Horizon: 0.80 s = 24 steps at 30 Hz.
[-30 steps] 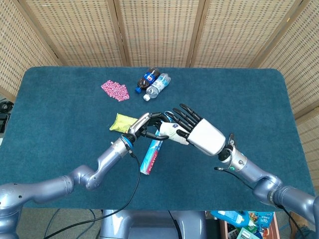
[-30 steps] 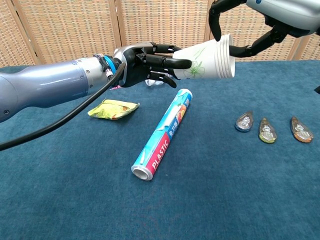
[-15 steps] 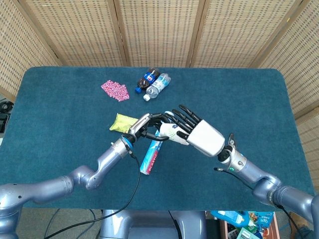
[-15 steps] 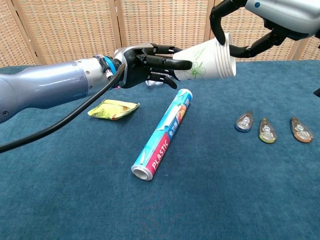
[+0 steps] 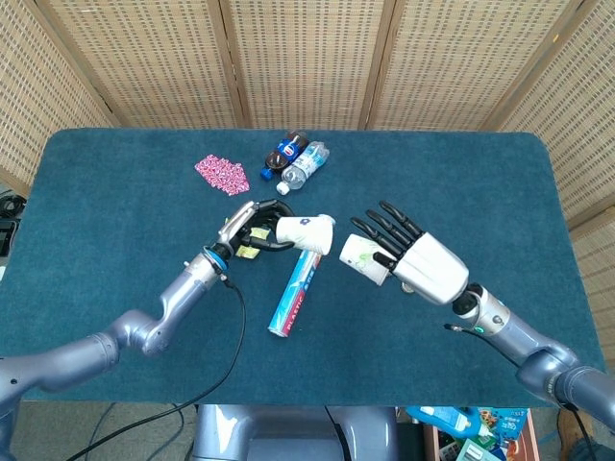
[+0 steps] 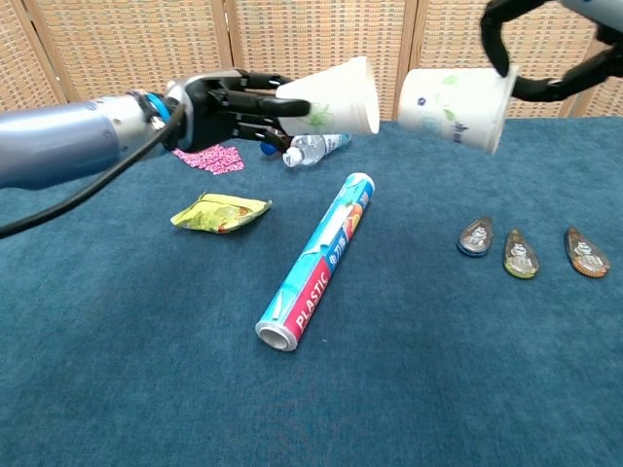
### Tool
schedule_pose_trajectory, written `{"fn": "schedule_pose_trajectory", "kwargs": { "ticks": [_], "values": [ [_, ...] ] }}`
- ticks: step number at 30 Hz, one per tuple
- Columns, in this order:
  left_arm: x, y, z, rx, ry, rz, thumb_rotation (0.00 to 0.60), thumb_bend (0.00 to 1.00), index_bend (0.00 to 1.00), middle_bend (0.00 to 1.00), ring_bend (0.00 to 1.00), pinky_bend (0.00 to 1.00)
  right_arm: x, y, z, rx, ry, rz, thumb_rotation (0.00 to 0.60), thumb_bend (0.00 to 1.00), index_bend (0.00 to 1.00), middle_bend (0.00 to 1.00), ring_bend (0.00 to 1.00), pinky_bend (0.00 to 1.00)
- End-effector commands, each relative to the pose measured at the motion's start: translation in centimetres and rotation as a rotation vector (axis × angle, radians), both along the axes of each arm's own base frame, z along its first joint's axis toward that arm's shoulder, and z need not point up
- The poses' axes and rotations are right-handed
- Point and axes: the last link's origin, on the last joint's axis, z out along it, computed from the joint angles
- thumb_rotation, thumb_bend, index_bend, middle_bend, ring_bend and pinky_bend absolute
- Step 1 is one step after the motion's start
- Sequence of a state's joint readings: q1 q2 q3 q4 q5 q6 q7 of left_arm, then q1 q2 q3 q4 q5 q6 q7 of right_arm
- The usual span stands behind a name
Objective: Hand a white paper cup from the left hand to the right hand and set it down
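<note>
Two white paper cups with green print are in the air above the blue table (image 5: 115, 192). My left hand (image 5: 252, 226) grips one cup (image 5: 306, 233) by its base, lying sideways with its mouth to the right; the chest view shows this cup (image 6: 331, 95) past the left hand (image 6: 229, 97). My right hand (image 5: 423, 264) holds the other cup (image 5: 365, 259) near its rim, bottom pointing left, which in the chest view is the cup (image 6: 453, 102) at upper right. A clear gap separates the two cups and the two hands.
A blue roll of plastic wrap (image 5: 295, 293) lies on the table below the cups. A yellow packet (image 6: 221, 211) sits left of it. Two bottles (image 5: 293, 158) and a pink packet (image 5: 222, 174) lie further back. Three small correction tapes lie to the right.
The hands met on a stack of nested cups. They have drawn apart: the right hand moved right with one cup, the left moved back left holding a second cup.
</note>
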<state>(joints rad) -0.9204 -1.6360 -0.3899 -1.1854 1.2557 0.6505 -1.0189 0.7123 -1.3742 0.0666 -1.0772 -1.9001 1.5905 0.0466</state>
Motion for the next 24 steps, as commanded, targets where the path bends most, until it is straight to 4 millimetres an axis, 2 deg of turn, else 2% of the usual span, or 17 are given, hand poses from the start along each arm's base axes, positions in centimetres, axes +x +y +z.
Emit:
{"fn": "schedule_pose_trajectory", "kwargs": {
  "ticks": [1,7,8,11,15,18,24],
  "values": [
    [-1.8,0.7,1.7,0.046,0.040,0.008,0.600,0.19,0.49,0.52,0.49,0.47,-0.9,0.2,0.6,-0.013,0.020,-0.010,0.600,0.60,0.67,0.06,0.06,0.03],
    [-5.5,1.8,5.5,0.180,0.208,-0.024,0.600,0.19,0.49,0.52,0.49,0.47,-2.9,0.5,2.0,-0.046,0.098,-0.029,0.600,0.60,0.67,0.07,0.06,0.03],
    [-6.8,2.1,6.8,0.235,0.290,-0.045,0.600,0.19,0.49,0.52,0.49,0.47,-3.5,0.5,2.3,-0.055,0.140,-0.033,0.600,0.60,0.67,0.07,0.07,0.03],
    [-9.4,2.1,9.1,0.349,0.490,-0.105,0.600,0.19,0.49,0.52,0.49,0.47,-4.6,0.7,3.0,-0.072,0.257,-0.021,0.600,0.60,0.67,0.08,0.07,0.03],
    [-12.6,1.2,11.3,0.449,0.759,-0.175,0.600,0.19,0.49,0.52,0.49,0.47,-5.3,1.1,3.4,-0.083,0.409,0.019,0.600,0.60,0.67,0.10,0.08,0.03],
    [-14.4,0.4,11.9,0.499,0.953,-0.200,0.600,0.19,0.49,0.52,0.49,0.47,-5.4,1.3,3.1,-0.083,0.526,0.054,0.600,0.60,0.67,0.10,0.09,0.03],
    [-16.1,-1.0,11.4,0.498,1.151,-0.189,0.600,0.19,0.49,0.52,0.49,0.47,-4.8,1.4,1.8,-0.070,0.711,0.108,0.600,0.60,0.67,0.11,0.09,0.04]
  ]
}}
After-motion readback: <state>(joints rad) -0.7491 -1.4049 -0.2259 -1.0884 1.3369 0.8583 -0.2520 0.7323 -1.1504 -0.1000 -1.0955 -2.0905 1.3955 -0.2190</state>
